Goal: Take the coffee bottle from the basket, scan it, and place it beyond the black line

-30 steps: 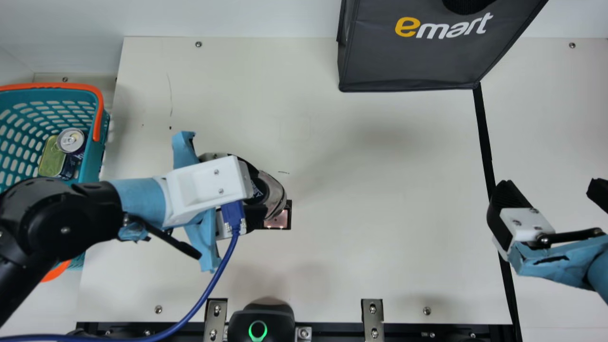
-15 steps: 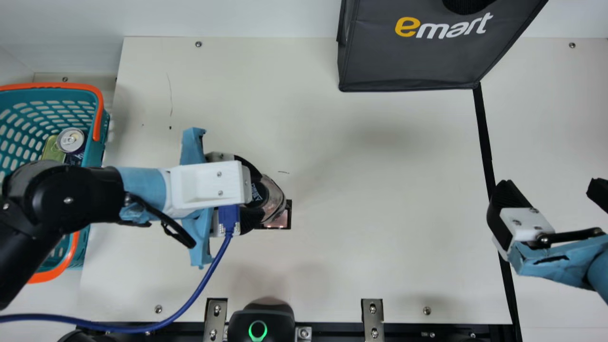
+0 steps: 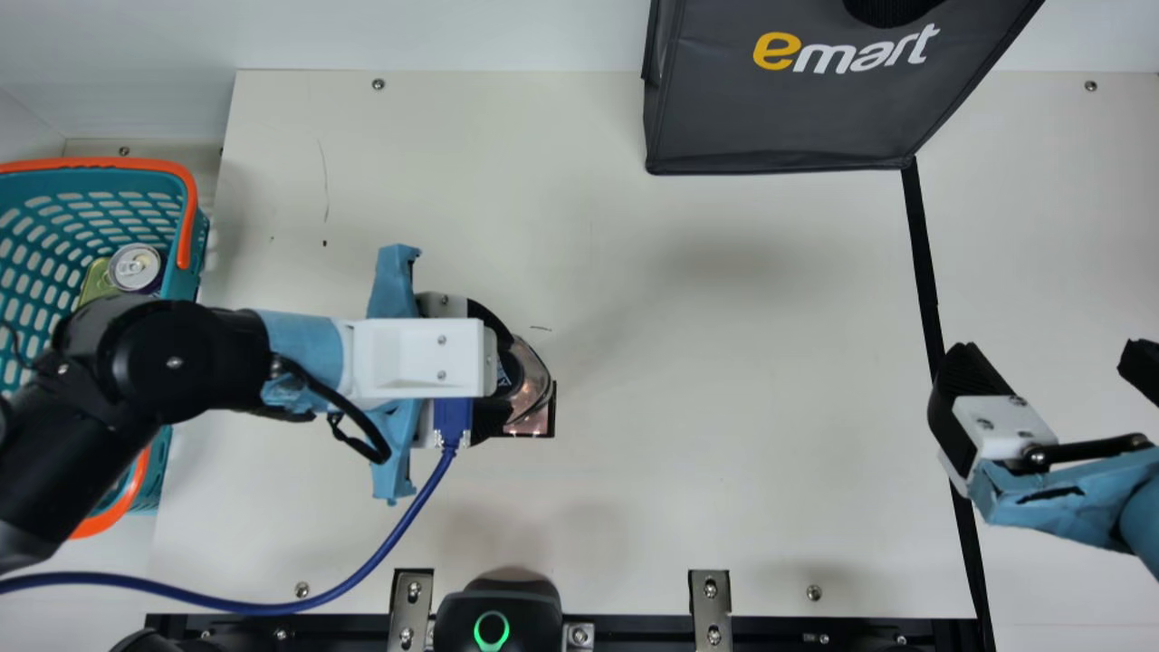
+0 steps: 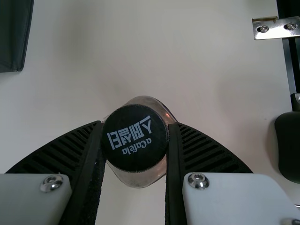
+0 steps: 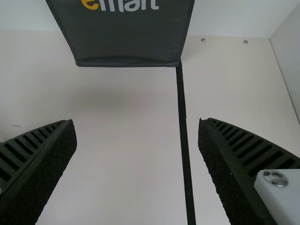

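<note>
1. the coffee bottle point(image 3: 534, 382) is gripped by the left pincer point(image 3: 509, 377); its dark round cap point(image 4: 135, 137), marked with pale lettering, is held between the ribbed fingers point(image 4: 201, 150), with one pressed to each side.
2. the clear body of the bottle is seen below the left pincer, cap uppermost; whether its base is touching the surface point(image 3: 688, 362) cannot be told.
3. a small dark-framed square point(image 3: 536, 427) with a pinkish glow is partly covered by the bottle, right at the left pincer's tips.
4. the right pincer point(image 3: 1048, 349) is left wide open, with nothing held between its fingers point(image 5: 234, 145).
5. the black line point(image 3: 924, 263) is overlapped by one finger of the right pincer in the main view, and is set well apart from the left pincer.
6. the teal basket point(image 3: 187, 231) is placed to the left of the left pincer and is partly hidden by the arm; a silver-topped can point(image 3: 136, 267) and a green-topped container point(image 3: 96, 282) are held in it, side by side.
7. a dark grey bag point(image 3: 788, 118) is stood on the far side of both pincers.
8. a black device with a lit green ring point(image 3: 492, 629) is positioned on the near side of the left pincer, by the surface's edge.
</note>
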{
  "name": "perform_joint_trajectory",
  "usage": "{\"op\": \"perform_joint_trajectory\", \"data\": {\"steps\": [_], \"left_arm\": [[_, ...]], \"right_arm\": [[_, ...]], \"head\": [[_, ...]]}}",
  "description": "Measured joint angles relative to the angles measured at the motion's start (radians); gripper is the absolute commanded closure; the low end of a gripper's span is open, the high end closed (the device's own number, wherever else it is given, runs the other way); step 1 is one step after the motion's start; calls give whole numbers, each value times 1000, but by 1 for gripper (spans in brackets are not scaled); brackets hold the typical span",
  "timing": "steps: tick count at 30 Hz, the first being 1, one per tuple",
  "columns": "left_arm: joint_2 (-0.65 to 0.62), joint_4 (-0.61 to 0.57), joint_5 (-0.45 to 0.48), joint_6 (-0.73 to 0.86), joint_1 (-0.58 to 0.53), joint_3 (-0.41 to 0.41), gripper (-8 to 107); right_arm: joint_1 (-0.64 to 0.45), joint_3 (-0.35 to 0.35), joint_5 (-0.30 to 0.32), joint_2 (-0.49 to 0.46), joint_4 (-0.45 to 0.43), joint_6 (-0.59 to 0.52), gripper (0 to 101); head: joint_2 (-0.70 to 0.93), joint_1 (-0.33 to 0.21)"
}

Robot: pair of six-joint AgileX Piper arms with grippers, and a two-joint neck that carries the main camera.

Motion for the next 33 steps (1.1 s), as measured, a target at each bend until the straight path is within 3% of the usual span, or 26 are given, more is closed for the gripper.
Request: {"op": "perform_joint_trajectory", "data": {"steps": [13,33], "left_arm": [[10,-11,-21,12,-18,41,89],[20,-17,-53,-28,-16,61,22]], "right_arm": [[0,0,0,0,0,0,10],[0,0,0,0,0,0,10]], "head": [[0,0],[0,0]]}}
